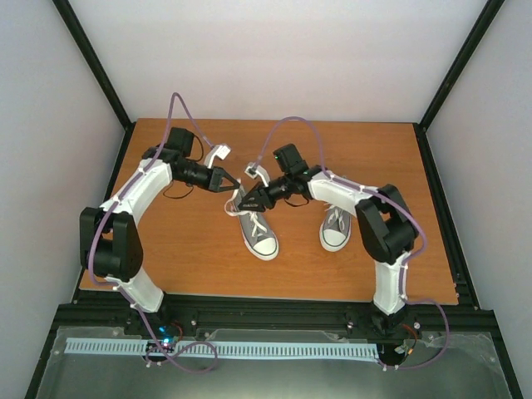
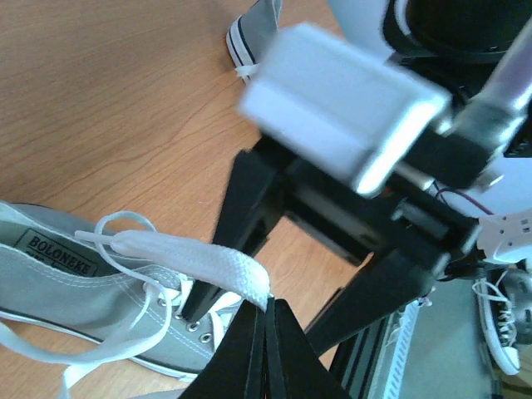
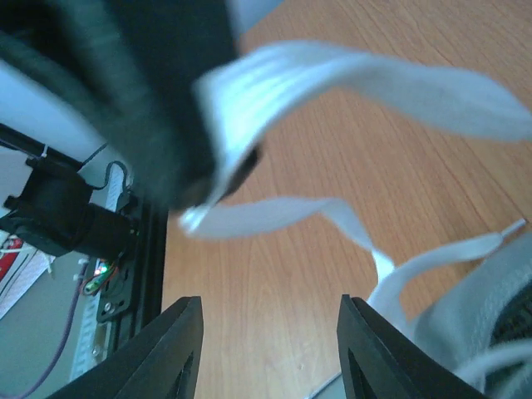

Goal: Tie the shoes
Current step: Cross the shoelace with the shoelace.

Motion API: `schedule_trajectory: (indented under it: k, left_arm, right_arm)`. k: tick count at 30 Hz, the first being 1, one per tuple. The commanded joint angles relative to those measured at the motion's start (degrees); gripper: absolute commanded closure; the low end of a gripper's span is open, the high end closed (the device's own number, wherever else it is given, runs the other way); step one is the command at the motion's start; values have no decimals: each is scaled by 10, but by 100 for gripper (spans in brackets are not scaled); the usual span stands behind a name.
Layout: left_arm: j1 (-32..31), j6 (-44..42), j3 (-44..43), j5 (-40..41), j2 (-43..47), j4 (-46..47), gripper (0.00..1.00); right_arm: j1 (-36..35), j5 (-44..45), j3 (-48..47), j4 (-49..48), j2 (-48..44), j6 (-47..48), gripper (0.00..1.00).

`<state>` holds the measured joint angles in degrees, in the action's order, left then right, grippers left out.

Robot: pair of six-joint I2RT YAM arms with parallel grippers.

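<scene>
Orange-brown wood of the worktop is occupied near its middle by the shoes, one set at 3 o'clock of the other. The left tool is clenched on a white lace drawn up from the 9 o'clock shoe, while the right tool is seen parted, with nothing gripped. The held lace should be kept taut and the free strand taken close to the crossing.

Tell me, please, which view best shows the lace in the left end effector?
Left wrist: the lace is sharp and close, pinched in the left end effector. Top external shows it tiny; right wrist shows blurred strands.
</scene>
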<state>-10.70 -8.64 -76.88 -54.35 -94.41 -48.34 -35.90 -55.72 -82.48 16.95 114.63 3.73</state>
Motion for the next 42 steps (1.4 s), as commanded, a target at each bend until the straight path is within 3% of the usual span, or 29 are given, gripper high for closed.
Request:
schedule_trajectory:
  k: [1, 4, 9, 15, 18, 24, 32, 34, 39, 42]
  left_arm:
    - [-9, 39, -27, -42, -5, 20, 99]
    - [-18, 24, -22, -37, -1, 12, 99]
    - [-24, 17, -31, -22, -8, -3, 99]
    - [-25, -1, -50, -35, -6, -24, 99]
    - [-26, -12, -49, -40, -4, -32, 98]
    - [-27, -26, -48, -46, -15, -52, 98]
    - [-26, -47, -49, -56, -24, -68, 98]
    - [-27, -45, -50, -57, -26, -67, 98]
    - [-27, -47, -55, -55, -36, -72, 98]
    - [-27, -57, -57, -46, -41, -83, 98]
  right_arm:
    - [35, -39, 70, -83, -82, -24, 53]
    - [60, -43, 118, -154, -119, -64, 52]
    - [64, 92, 172, -186, -180, -25, 51]
    - [35, 181, 306, -431, -238, 181, 38]
    - [17, 208, 283, -442, -188, 242, 38]
    - [2, 213, 242, -495, -132, 226, 43]
    - [1, 201, 193, -473, -87, 223, 49]
    - [1, 185, 182, -462, -81, 222, 56]
    - [1, 171, 183, -447, -85, 218, 92]
    - [3, 174, 207, -455, -98, 215, 97]
